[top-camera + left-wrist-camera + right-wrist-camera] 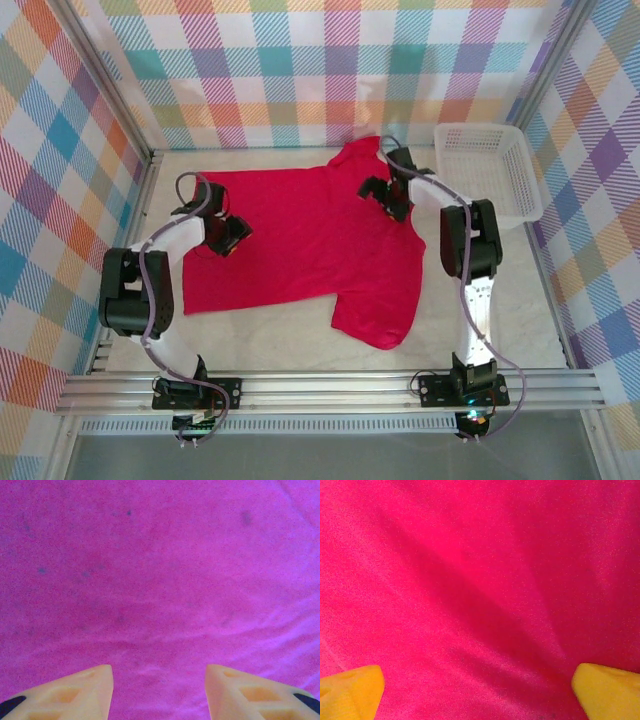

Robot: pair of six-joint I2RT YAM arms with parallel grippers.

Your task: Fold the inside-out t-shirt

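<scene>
On the pale tabletop lies a bright red cloth t-shirt; over it, left gripper and right gripper gape empty, partly hiding its edges.

We look down from above and behind both arm bases, facing the far wall. We stand far enough back to take in the whole counter and the t-shirt spread across it. Our left wrist camera sits just behind the left jaws and looks past their tips onto the fabric between and ahead of them, very close. Our right wrist camera sits likewise behind the right jaws, equally close. Each wrist view shares with the overhead view the small patch of t-shirt ahead of its jaws.
</scene>
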